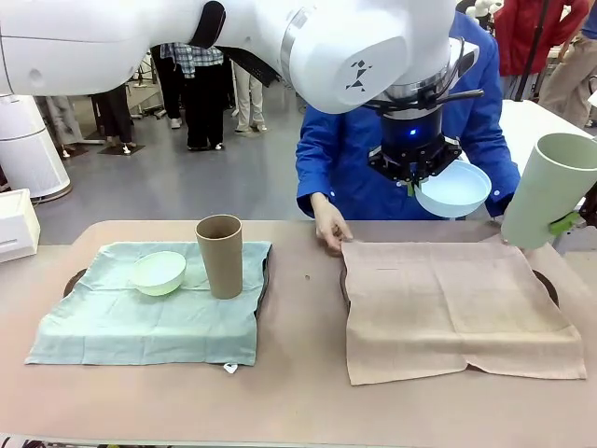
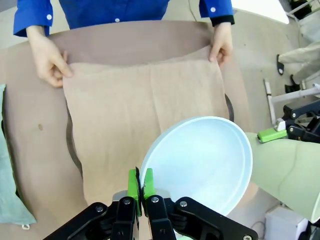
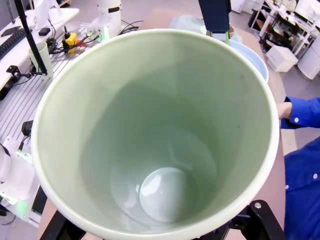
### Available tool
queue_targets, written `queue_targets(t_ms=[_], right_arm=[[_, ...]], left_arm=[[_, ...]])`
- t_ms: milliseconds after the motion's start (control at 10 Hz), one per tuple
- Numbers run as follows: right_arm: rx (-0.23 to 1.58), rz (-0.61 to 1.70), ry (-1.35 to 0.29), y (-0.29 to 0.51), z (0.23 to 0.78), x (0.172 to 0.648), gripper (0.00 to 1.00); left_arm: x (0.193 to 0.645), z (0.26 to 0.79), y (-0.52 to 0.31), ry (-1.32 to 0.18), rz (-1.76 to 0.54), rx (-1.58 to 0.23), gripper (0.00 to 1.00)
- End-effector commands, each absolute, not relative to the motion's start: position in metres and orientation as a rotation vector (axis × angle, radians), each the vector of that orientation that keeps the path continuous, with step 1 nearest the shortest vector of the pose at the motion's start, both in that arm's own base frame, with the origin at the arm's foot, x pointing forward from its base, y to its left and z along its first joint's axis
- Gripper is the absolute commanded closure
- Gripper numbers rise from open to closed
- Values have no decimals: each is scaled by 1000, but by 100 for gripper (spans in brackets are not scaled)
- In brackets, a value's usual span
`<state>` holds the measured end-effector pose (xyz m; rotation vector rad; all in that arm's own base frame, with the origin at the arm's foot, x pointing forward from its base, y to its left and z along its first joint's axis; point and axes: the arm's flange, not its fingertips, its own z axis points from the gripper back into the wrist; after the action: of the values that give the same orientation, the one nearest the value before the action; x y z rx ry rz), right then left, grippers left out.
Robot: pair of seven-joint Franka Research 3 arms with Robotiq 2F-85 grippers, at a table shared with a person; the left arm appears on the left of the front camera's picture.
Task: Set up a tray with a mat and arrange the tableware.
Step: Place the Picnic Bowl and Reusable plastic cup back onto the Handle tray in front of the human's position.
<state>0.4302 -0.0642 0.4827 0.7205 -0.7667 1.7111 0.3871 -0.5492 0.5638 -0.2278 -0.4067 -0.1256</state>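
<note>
My left gripper [image 1: 410, 185] reaches across to the right and is shut on the rim of the light blue bowl [image 1: 454, 189], held in the air above the beige mat [image 1: 457, 303]. In the left wrist view its green pads [image 2: 134, 184] pinch the bowl [image 2: 200, 162] rim. At the right edge my right gripper [image 1: 562, 222] is shut on the pale green cup [image 1: 555, 187], tilted above the mat's far right corner. The beige mat lies on a dark tray [image 1: 547, 286]. A person's hands [image 2: 50, 62] hold the mat's far corners. On the mint mat [image 1: 140, 322] stand the mint bowl [image 1: 159, 273] and brown cup [image 1: 220, 255].
The mint mat covers a second dark tray [image 1: 73, 280] on the table's left. A white box [image 1: 17, 224] sits at the far left edge. Bare tabletop [image 1: 303, 308] separates the two trays. The person in a blue sleeve [image 3: 305, 165] stands at the far side.
</note>
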Motion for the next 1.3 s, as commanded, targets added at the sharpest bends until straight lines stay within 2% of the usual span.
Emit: queue_targets(t_ms=[0,300,400,900,1000,1200], right_arm=[[712,1717,-769,-65,485,433,100],[712,1717,-769,-65,485,433,100],[721,1711,-767,-64,483,430,19],[799,1667,-737,-74,433,454,19],[796,1651,-731,-77,438,442,19],[796,1651,-731,-77,438,442,19]], left_arm=[[387,567,-547,-406,-133,-238,100],[387,567,-547,-406,-133,-238,100],[387,564,-549,-407,-126,-228,96],[408,515,-524,-319,-62,-276,96],[407,516,-520,-289,-47,-252,96],[416,519,-534,-327,-58,-253,96]])
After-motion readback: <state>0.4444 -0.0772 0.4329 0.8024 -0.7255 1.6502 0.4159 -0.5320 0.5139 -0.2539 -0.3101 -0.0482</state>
